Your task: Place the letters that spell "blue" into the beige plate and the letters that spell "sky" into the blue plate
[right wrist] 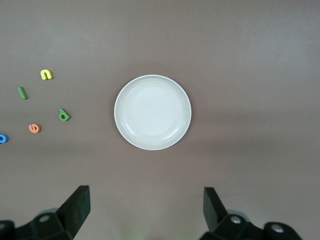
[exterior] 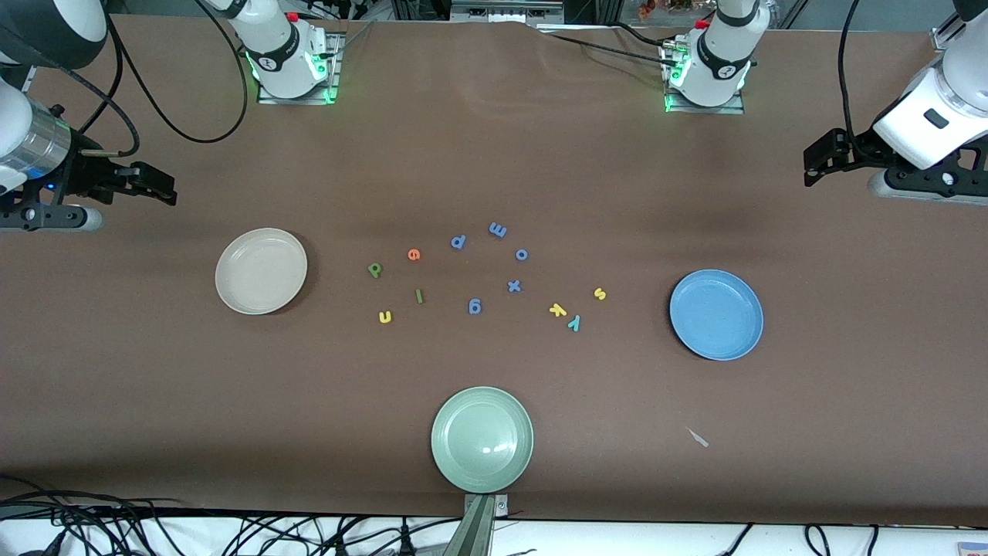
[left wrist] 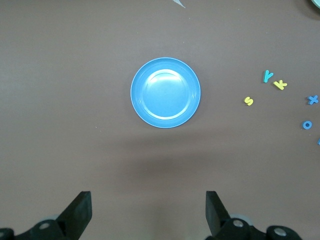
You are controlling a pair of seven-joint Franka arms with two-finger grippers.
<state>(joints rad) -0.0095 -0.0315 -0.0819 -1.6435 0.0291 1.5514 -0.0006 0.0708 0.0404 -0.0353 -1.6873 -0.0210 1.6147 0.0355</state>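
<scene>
Your left gripper (left wrist: 145,215) and right gripper (right wrist: 145,215) hang wide open and empty. At centre frame, the b (exterior: 375,269), l (exterior: 419,296), u (exterior: 385,316) and e (exterior: 414,254) cluster near the beige plate (exterior: 231,297); the s (exterior: 600,293), k (exterior: 557,310) and y (exterior: 573,323) sit by the blue plate (exterior: 687,332), probably for short carries.
</scene>
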